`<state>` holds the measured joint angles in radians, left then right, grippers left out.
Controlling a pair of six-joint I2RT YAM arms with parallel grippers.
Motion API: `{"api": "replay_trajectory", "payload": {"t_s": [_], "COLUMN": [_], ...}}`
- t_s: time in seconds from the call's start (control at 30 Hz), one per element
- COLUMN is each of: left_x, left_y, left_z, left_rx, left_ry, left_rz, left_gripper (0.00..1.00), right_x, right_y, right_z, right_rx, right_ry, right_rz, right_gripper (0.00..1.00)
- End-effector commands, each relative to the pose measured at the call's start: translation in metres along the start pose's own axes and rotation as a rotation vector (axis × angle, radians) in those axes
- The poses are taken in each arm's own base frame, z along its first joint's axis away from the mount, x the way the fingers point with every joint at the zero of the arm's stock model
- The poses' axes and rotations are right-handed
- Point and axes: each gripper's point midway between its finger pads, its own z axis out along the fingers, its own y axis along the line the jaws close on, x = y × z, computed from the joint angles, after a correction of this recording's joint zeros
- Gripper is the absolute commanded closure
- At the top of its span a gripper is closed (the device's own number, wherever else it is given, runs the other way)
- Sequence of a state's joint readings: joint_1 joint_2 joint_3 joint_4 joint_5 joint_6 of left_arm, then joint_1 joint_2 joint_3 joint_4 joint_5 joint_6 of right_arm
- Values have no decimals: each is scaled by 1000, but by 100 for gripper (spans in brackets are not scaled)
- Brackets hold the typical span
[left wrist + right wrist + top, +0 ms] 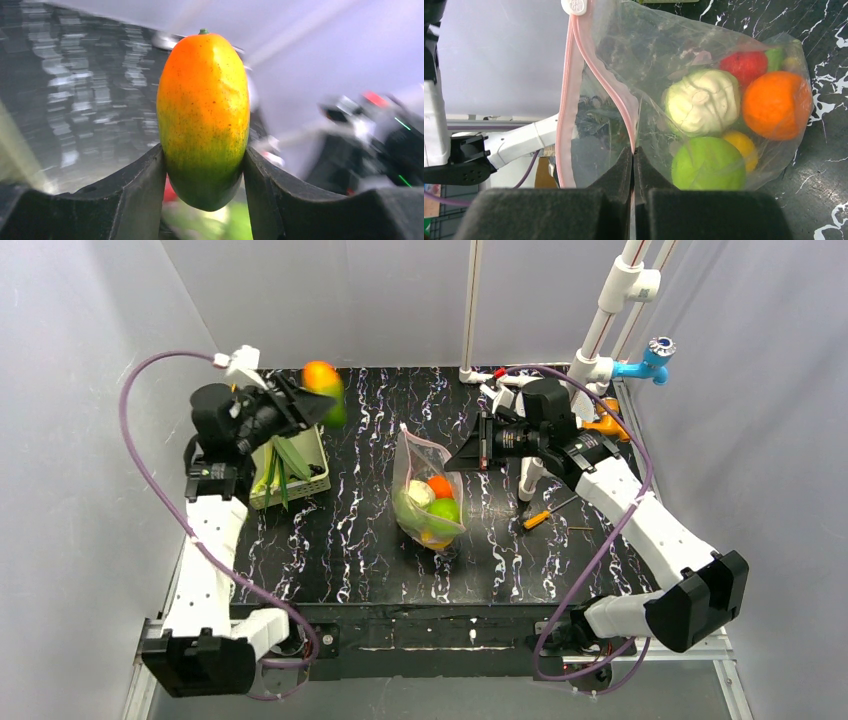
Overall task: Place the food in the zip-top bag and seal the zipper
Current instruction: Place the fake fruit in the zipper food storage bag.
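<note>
My left gripper (318,398) is shut on an orange-to-green toy mango (322,380) and holds it in the air above the basket's far corner. In the left wrist view the mango (202,115) stands upright between the fingers (142,190). The clear zip-top bag (428,495) lies mid-table with its mouth lifted. My right gripper (633,156) is shut on one lip of the pinkish zipper (569,100) and holds the mouth open. Inside the bag (664,45) are a red fruit (744,65), an orange one (776,105), a yellow one (744,147), a round green one (708,165) and a whitish one (701,102).
A pale green slatted basket (318,478) with long green pieces stands at the left under the left arm. An orange-handled screwdriver (545,515) lies right of the bag. White pipes (600,330) and a blue tap (650,362) stand at the back right.
</note>
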<state>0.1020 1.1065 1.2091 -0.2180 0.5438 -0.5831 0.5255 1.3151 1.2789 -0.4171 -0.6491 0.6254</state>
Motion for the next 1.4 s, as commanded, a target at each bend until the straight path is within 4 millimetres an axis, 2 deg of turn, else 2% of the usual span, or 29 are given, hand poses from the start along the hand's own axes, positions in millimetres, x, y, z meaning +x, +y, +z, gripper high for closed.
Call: {"api": "replay_trajectory", "payload": {"t_s": [0.0, 0.07, 0.13, 0.2, 0.27, 0.4, 0.57, 0.67, 0.77, 0.8, 0.87, 0.93, 1.17, 1.3, 1.33, 1.37], "left_x": [26, 44, 59, 77, 100, 146, 176, 186, 196, 196, 194, 187, 177, 168, 167, 165], "left_y": [-155, -185, -205, -214, -217, -205, -184, -172, -151, -147, -145, -146, -132, -132, -131, -131], "left_z": [-49, -64, -77, -81, -78, -62, -53, -43, -21, -15, -14, -17, -12, -18, -20, -21], "left_rx": [606, 731, 839, 905, 955, 1014, 1059, 1020, 933, 905, 881, 862, 735, 701, 697, 694], "left_ry": [36, 30, 15, 28, 53, 93, 66, 56, 55, 36, 29, -16, -30, -46, -56, -70], "left_rz": [163, 223, 302, 390, 525, 758, 865, 881, 901, 909, 897, 873, 873, 860, 859, 859], "left_gripper": [92, 90, 86, 84, 84, 84, 85, 84, 85, 85, 86, 79, 31, 18, 9, 4], "right_x": [-7, -7, -7, -8, -8, -6, -6, -5, -3, -3, -2, -2, 1, -2, -3, -5], "right_y": [14, 14, 15, 18, 22, 31, 38, 35, 32, 32, 32, 31, 33, 31, 30, 33], "right_z": [-8, -5, -3, -1, 1, 2, 0, -4, -5, -5, -5, -4, 2, 6, 6, 6], "right_rx": [16, 26, 33, 37, 42, 41, 25, 50, 63, 63, 65, 66, 66, 80, 84, 80], "right_ry": [-51, -57, -64, -64, -61, -47, -45, -53, -55, -56, -59, -72, -78, -83, -85, -88], "right_rz": [-20, -18, -16, -13, -11, -5, 24, 28, 30, 32, 34, 36, 29, 22, 23, 19], "right_gripper": [99, 99, 99, 99, 99, 99, 99, 99, 99, 99, 99, 99, 99, 99, 99, 99]}}
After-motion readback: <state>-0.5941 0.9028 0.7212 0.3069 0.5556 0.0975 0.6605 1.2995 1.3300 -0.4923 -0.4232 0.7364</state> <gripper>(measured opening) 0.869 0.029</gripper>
